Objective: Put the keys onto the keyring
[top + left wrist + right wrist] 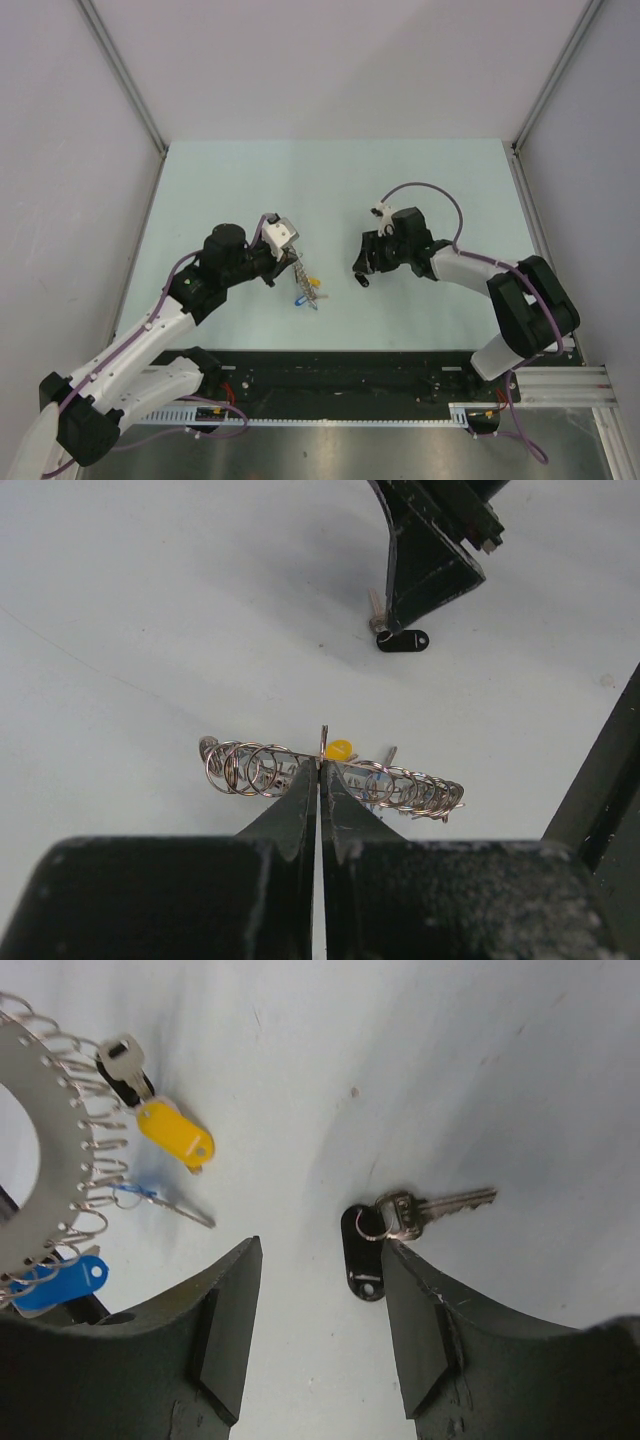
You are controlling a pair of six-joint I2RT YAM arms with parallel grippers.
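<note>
The keyring [45, 1130] is a flat grey disc with wire loops round its edge. My left gripper [321, 763] is shut on the disc edge-on and holds it upright over the table [297, 268]. A yellow-headed key [175, 1136] and a blue-headed key [62, 1282] hang on its loops; the yellow one also shows in the left wrist view [339, 749]. A black-headed key [363, 1254] with a silver blade lies on the table. My right gripper [320, 1260] is open and empty just above it, the right fingertip [405, 1270] touching the key's small ring.
The pale table [330, 190] is enclosed by white walls at the back and sides. A black rail [340, 375] with the arm bases runs along the near edge. My right gripper's finger [425, 565] stands to the right of the keyring.
</note>
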